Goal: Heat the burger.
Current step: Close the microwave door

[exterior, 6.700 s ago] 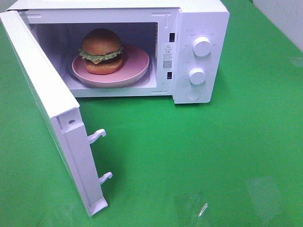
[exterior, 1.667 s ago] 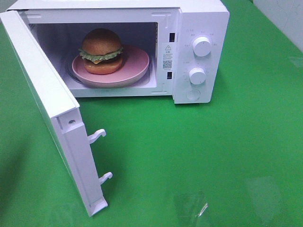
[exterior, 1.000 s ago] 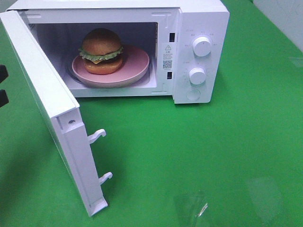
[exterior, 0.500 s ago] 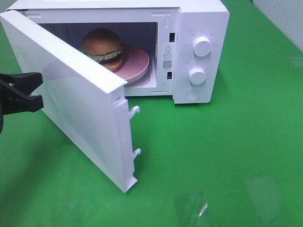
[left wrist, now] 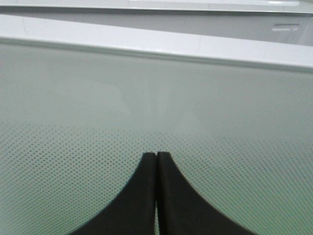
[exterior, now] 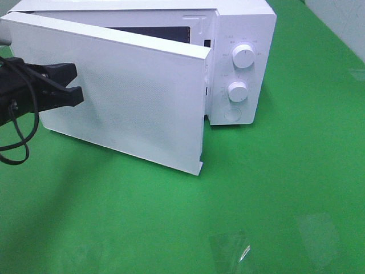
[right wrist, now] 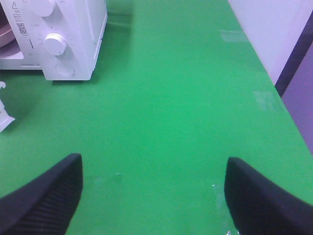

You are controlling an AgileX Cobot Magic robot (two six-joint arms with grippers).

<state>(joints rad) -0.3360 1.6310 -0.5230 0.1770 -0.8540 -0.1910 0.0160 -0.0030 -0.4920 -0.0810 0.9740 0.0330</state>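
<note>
The burger is hidden behind the white microwave door (exterior: 131,97), which stands swung nearly shut with a narrow gap at its latch side. My left gripper (exterior: 77,84) is shut and empty, with its black tips against the outer face of the door near the hinge side. In the left wrist view the fingertips (left wrist: 149,164) meet and touch the dotted door panel (left wrist: 156,98). My right gripper (right wrist: 154,196) is open and empty over bare green table, out of the exterior high view.
The white microwave (exterior: 242,34) stands at the back on the green table (exterior: 274,182). Its control panel has two knobs (exterior: 244,56) and a round button (exterior: 232,115). The panel also shows in the right wrist view (right wrist: 63,44).
My left gripper came in from the left and pushed the door from wide open to nearly shut. The burger and pink plate have gone out of sight behind it.
</note>
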